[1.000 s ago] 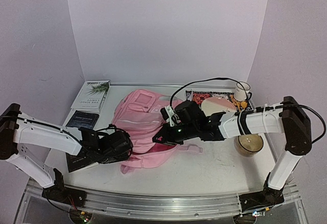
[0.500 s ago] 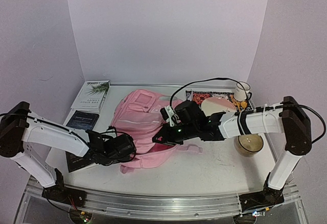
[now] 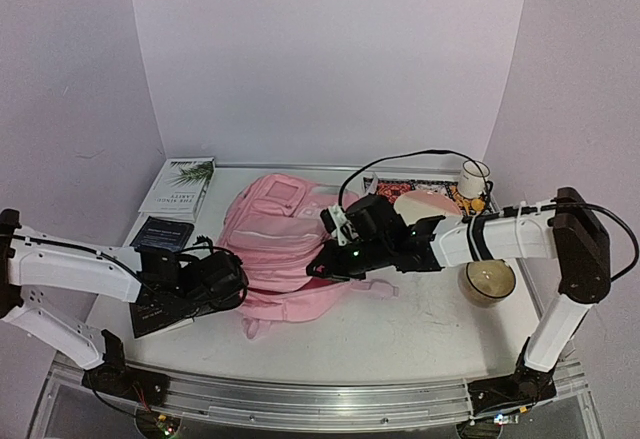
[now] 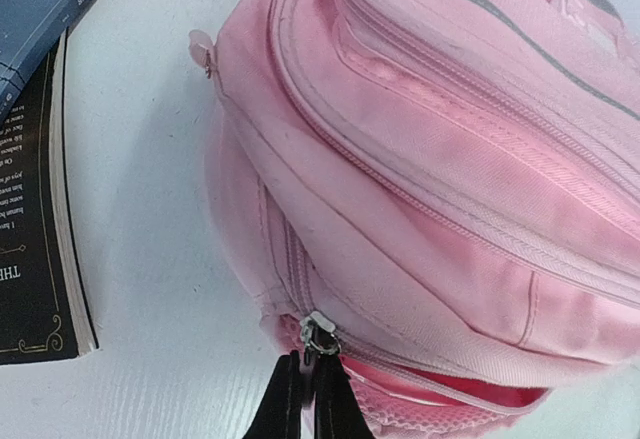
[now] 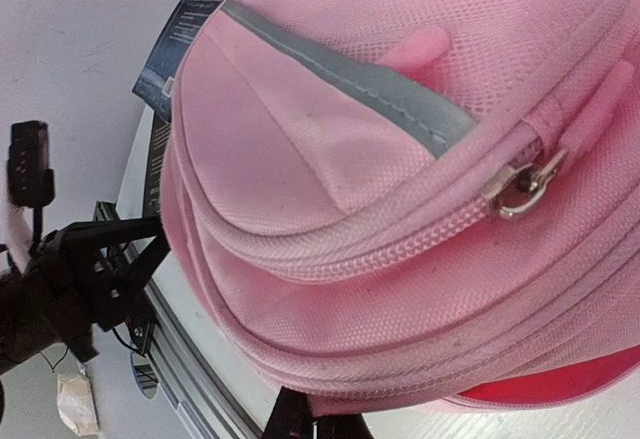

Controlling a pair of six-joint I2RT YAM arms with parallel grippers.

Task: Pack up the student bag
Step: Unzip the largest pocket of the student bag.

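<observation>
The left claw (image 4: pixel 306 379) is clenched on the metal zip pull (image 4: pixel 317 333) of the main zip, fingers pressed flat together with the tab between them. That hold fits only drawing the slider along its track. Just past the pull a slit of brighter pink lining shows, so the mouth looks only partly open. The right claw (image 5: pixel 310 411) is also clenched, apparently pinching the fabric edge on the opposite side. This looks like a bracing grip, there to keep the soft cloth taut so the zip runs rather than dragging the whole thing along. The student bag (image 3: pixel 280 244) lies flat on the white worktop (image 3: pixel 420 329) between the two arms, front pockets up, with a second zip pull (image 5: pixel 520 187) resting untouched on the upper pocket. Just beside it on the left a dark paperback (image 4: pixel 30 239) lies under the left arm, with a plant-cover book (image 3: pixel 180 187) farther back. A bowl and a white mug (image 3: pixel 473 175) stand off to the right — likely the cargo, none of it packed yet.
</observation>
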